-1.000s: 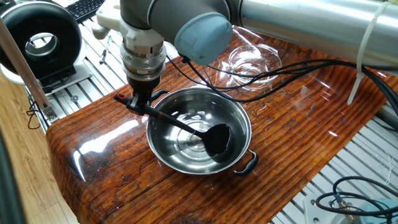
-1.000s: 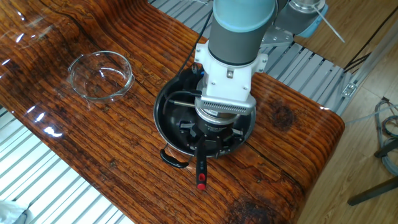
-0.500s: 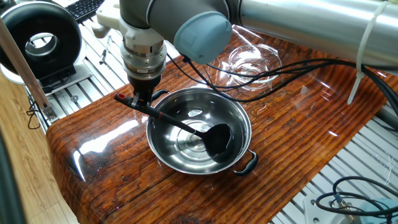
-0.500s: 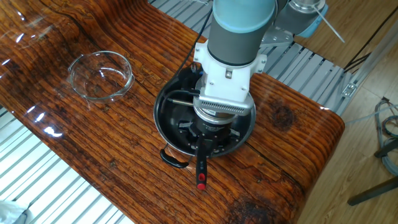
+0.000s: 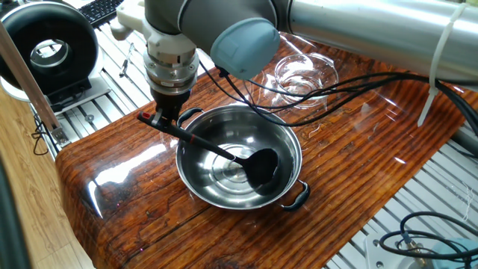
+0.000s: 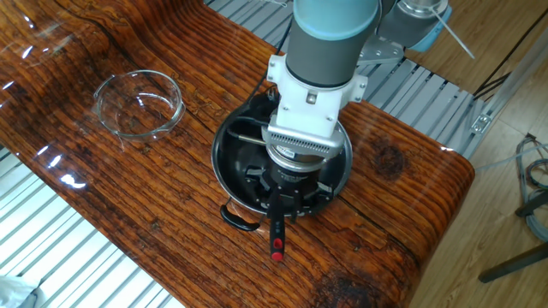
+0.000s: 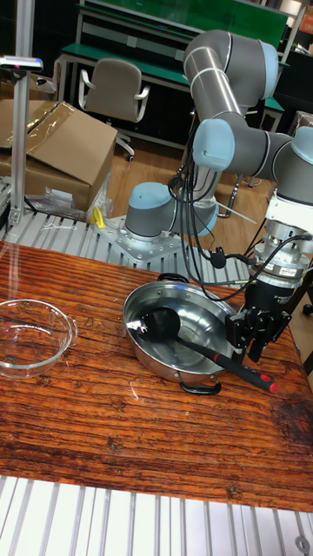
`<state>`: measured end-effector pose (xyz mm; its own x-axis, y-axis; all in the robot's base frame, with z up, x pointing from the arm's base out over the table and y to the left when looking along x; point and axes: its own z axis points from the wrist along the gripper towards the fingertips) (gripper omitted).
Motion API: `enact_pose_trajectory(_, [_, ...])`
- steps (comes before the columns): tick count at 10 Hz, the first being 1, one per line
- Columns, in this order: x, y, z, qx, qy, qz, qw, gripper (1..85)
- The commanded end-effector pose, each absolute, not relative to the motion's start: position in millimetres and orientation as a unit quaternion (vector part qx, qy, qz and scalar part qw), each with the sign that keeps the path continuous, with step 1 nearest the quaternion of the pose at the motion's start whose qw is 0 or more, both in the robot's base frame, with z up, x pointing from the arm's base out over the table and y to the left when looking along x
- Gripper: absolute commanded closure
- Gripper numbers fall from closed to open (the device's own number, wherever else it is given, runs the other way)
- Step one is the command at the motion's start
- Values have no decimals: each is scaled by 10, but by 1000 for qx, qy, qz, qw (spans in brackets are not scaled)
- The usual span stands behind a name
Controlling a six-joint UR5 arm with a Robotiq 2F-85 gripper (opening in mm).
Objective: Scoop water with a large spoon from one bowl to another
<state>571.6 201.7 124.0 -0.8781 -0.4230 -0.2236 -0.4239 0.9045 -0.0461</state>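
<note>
The black ladle (image 5: 216, 149) slants down into the steel bowl (image 5: 293, 142), its round head (image 5: 263, 167) low inside near the bowl's base. My gripper (image 5: 166, 124) is shut on the handle near its red-marked end (image 7: 263, 381), just outside the bowl's rim. In the tall fixed view the gripper (image 7: 247, 340) stands at the right of the steel bowl (image 7: 148, 347), with the ladle head (image 7: 161, 324) at the bowl's left side. The water shows only as shiny reflections in the steel bowl. The small glass bowl (image 5: 305, 75) stands apart on the table (image 6: 137, 103) (image 7: 30, 335).
The wooden table top (image 5: 358, 149) is glossy, with rounded edges dropping to a slatted metal base (image 6: 60, 248). Black cables (image 5: 351, 81) hang from the arm above the table. A black round device (image 5: 48, 52) sits off the table's corner.
The gripper with the ladle handle has stayed at about the same height; the ladle head stays in the steel bowl.
</note>
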Motion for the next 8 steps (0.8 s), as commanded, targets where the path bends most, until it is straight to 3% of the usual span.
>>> enact_pose_trajectory(1, [5641,2021,1236,-212,972,9,100,437])
enact_pose_trajectory(3, [5590,2076,1209,-209,974,21,88,430])
enact_pose_trajectory(8, [5743,1965,1254,-225,971,-10,79,427])
